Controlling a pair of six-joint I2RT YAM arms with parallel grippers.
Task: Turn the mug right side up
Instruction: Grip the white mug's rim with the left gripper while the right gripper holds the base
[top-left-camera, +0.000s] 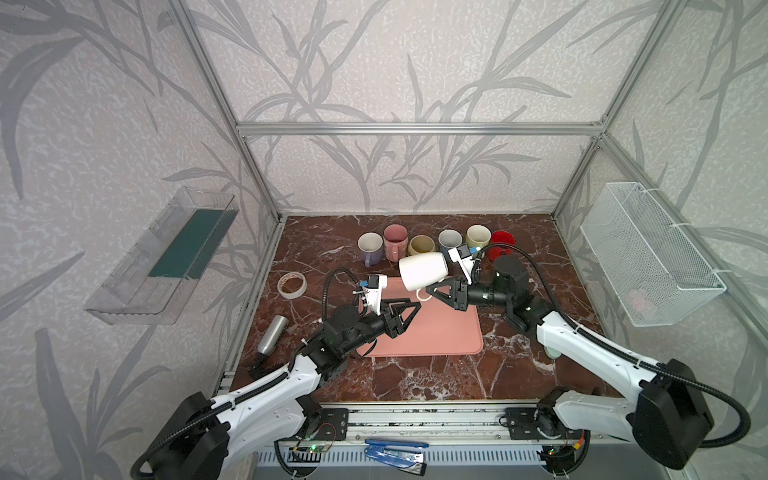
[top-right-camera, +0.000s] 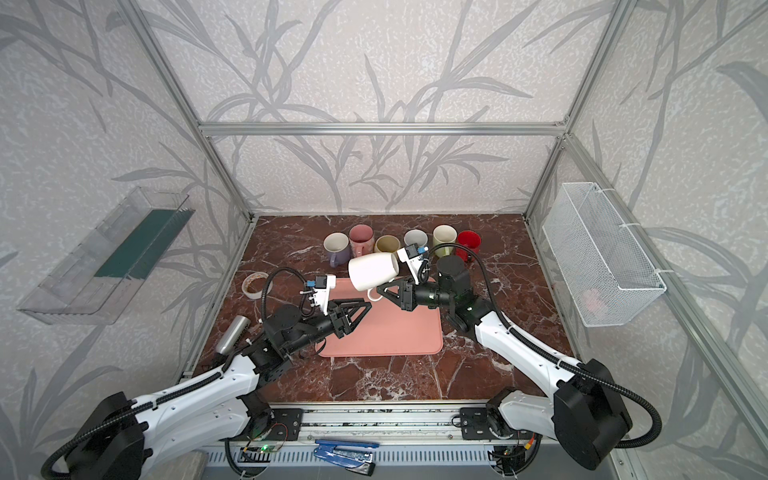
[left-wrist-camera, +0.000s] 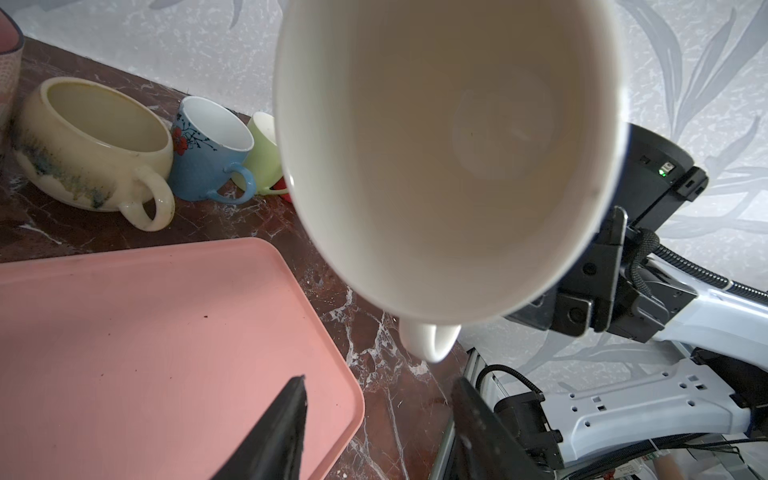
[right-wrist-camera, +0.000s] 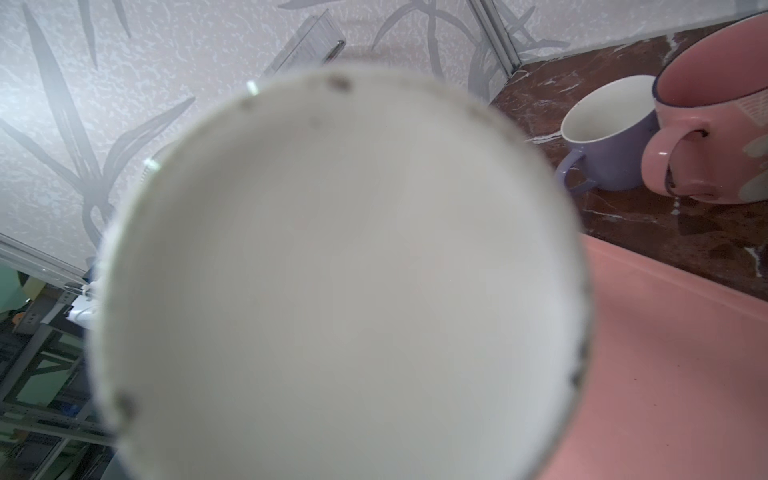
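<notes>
The white mug hangs in the air over the far edge of the pink tray, tipped on its side. Its mouth faces the left wrist camera, and its base fills the right wrist view and hides the jaws there. My right gripper is shut on the mug's handle. My left gripper stands open over the tray, below and left of the mug, with nothing between its fingers.
Several upright mugs line the back of the table: lilac, pink, cream, blue, pale green, red. A tape roll and a metal bottle lie at the left.
</notes>
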